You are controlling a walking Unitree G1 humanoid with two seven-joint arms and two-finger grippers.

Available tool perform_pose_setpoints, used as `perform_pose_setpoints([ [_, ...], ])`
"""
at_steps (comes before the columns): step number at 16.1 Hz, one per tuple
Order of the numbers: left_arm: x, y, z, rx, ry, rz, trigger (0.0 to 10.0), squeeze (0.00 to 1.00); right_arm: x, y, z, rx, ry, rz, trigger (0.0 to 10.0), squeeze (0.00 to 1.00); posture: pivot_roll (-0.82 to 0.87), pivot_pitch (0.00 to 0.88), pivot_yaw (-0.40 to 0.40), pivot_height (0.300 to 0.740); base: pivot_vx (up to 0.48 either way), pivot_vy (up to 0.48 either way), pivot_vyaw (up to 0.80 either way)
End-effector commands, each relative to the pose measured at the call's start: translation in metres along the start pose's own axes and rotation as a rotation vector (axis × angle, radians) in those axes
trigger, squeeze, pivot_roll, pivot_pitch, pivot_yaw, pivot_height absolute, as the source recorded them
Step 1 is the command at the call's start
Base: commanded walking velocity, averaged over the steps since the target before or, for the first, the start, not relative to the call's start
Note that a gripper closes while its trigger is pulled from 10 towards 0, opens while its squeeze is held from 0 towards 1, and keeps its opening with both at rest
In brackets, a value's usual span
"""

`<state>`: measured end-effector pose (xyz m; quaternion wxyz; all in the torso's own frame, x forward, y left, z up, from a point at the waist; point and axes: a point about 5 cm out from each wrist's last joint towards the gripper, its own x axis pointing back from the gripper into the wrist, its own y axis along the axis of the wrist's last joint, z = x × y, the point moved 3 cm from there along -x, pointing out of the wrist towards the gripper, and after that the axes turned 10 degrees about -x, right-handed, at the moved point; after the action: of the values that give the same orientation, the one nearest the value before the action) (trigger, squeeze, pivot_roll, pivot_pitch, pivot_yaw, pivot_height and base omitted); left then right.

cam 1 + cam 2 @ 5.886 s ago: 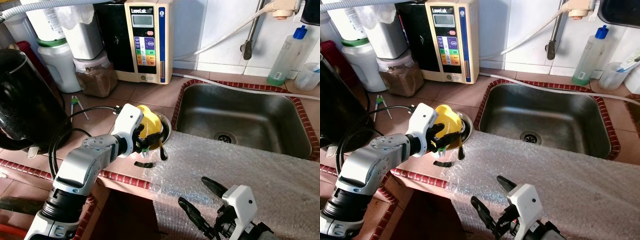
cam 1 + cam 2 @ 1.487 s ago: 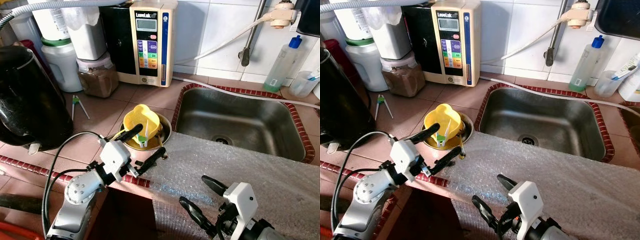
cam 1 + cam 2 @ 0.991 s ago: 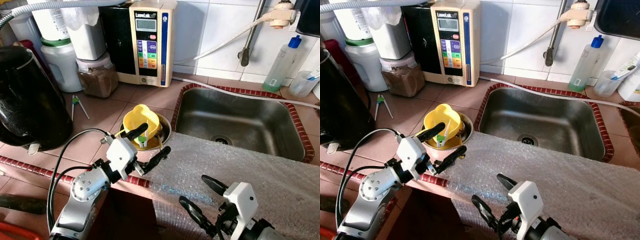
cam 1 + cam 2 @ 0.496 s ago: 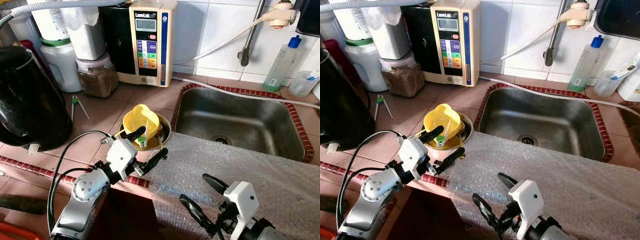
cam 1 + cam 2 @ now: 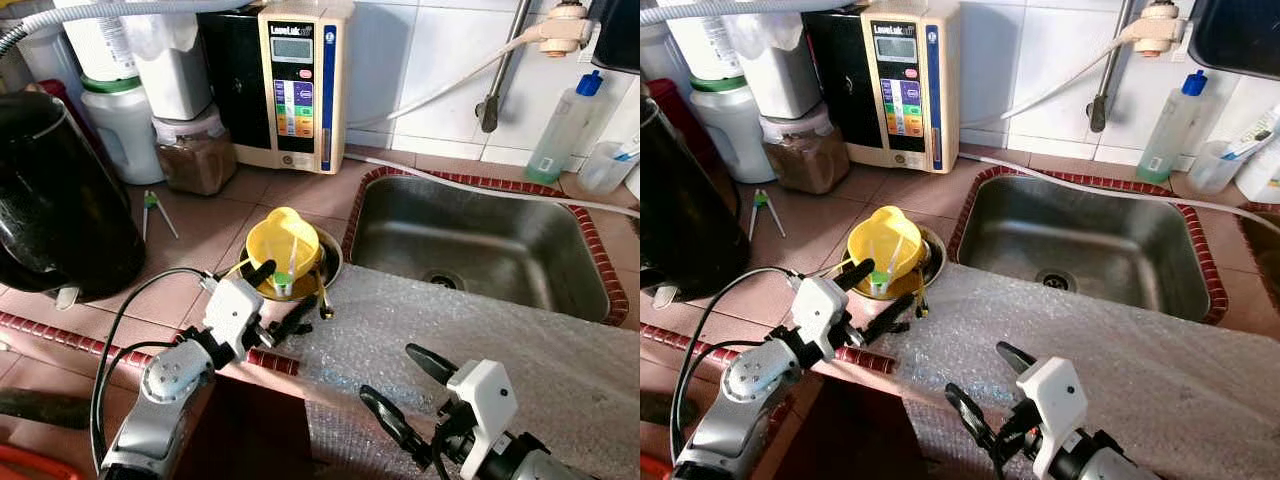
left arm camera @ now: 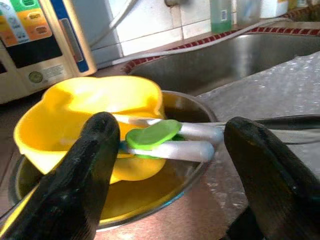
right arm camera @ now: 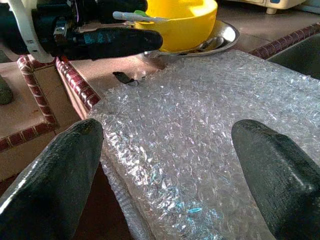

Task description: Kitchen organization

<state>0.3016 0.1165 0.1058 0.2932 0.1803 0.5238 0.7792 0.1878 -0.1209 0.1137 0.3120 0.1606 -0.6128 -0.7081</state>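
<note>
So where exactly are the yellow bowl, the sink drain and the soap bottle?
yellow bowl [image 5: 277, 240], left eye view, inner wall.
sink drain [image 5: 442, 281], left eye view, centre of the strainer.
soap bottle [image 5: 565, 128], left eye view, clear body.

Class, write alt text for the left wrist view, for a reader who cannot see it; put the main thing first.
The left gripper, its two black fingers spread open, points at a yellow bowl sitting in a shallow metal dish. A white utensil with a green tab lies across the bowl's rim, between the fingers. Behind are a steel sink and bubble wrap.

White tiled wall [image 5: 420, 60], terracotta tile counter [image 5: 200, 225] (red-edged), steel sink [image 5: 470, 240]
</note>
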Motion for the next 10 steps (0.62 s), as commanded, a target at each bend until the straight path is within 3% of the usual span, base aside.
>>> perform_pose_setpoints([
  [1, -0.0021, 0.0003, 0.0044, -0.005, 0.017, -0.002, 0.0, 0.0, 0.0003, 0.003, -0.0008, 0.012, -0.009, -0.005, 10.0, 0.0, -0.04, 0.042, 0.041, 0.74, 0.0, 0.0, 0.0],
  [10, -0.0095, 0.0059, 0.0141, 0.032, 0.061, -0.031, 0.0, 0.0, 0.0, 0.0011, -0.0023, 0.013, -0.014, -0.002, 10.0, 0.0, -0.04, 0.039, 0.047, 0.74, 0.0, 0.0, 0.0],
])
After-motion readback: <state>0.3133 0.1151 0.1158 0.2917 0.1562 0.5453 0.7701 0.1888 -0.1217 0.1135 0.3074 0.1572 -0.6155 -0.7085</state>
